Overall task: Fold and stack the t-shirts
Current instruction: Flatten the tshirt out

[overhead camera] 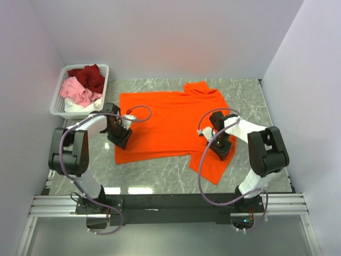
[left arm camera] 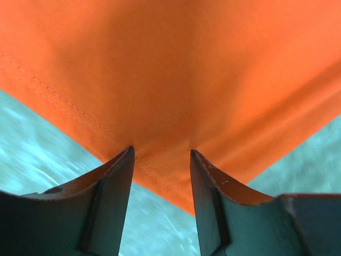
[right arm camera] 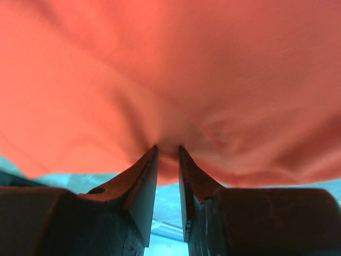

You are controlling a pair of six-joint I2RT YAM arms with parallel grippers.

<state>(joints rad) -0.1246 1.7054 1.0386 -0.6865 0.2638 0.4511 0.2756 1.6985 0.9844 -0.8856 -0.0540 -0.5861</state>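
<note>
The bright orange t-shirt [overhead camera: 165, 122] lies spread across the marble table, collar at the far right. My left gripper [overhead camera: 121, 137] is at its near-left corner. In the left wrist view my left gripper [left arm camera: 161, 153] is open, its fingertips [left arm camera: 129, 154] straddling the stitched hem of the orange cloth [left arm camera: 176, 69]. My right gripper [overhead camera: 219, 148] sits on the shirt's right side near the sleeve. In the right wrist view my right gripper [right arm camera: 168, 149] is nearly closed and pinches a puckered fold of the orange cloth [right arm camera: 170, 69]. Dark red [overhead camera: 91, 76], pink [overhead camera: 77, 92] and white [overhead camera: 90, 106] shirts lie in the basket.
The white slotted basket [overhead camera: 57, 98] stands at the far left corner, just behind my left arm. Grey walls close in the table on three sides. Bare marble [overhead camera: 154, 173] shows in front of the shirt, and the black rail with the arm bases runs along the near edge.
</note>
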